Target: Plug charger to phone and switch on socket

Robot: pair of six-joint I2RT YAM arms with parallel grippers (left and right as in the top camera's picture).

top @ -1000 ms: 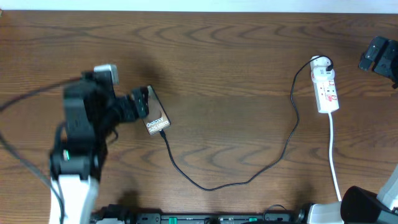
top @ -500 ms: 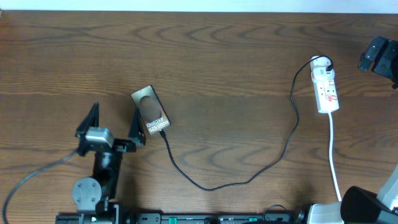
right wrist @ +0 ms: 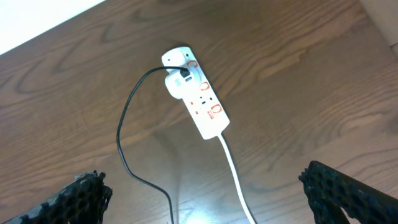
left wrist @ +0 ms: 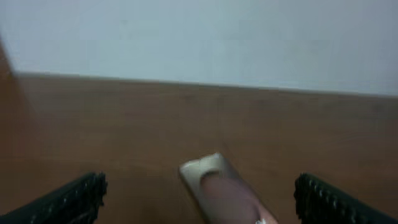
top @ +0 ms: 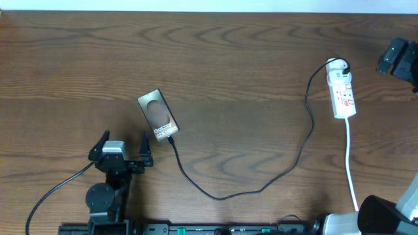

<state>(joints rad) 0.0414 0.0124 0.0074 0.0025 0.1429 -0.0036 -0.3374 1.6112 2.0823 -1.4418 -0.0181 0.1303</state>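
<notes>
Overhead: phone [top: 159, 114] just beyond wide-open L tool [top: 125, 136], no contact.

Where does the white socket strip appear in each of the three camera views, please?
Overhead: the socket lies near the right edge, in the upper half.
Left wrist: not in view.
Right wrist: the socket lies at centre, in the upper half, set diagonally.
Shared landmark: the black charger cable curving away from its plug end, seen in the overhead and right wrist views.

Overhead view: even diffuse light on the dark brown wooden tabletop [top: 248, 59], sharp, shadows faint. Left wrist view: blurred throughout, flat brownish rectangular phone [left wrist: 217, 186] smeared. Right wrist view: crisp, pale sheen on the wood beside the white elongated power strip [right wrist: 202, 102].
</notes>
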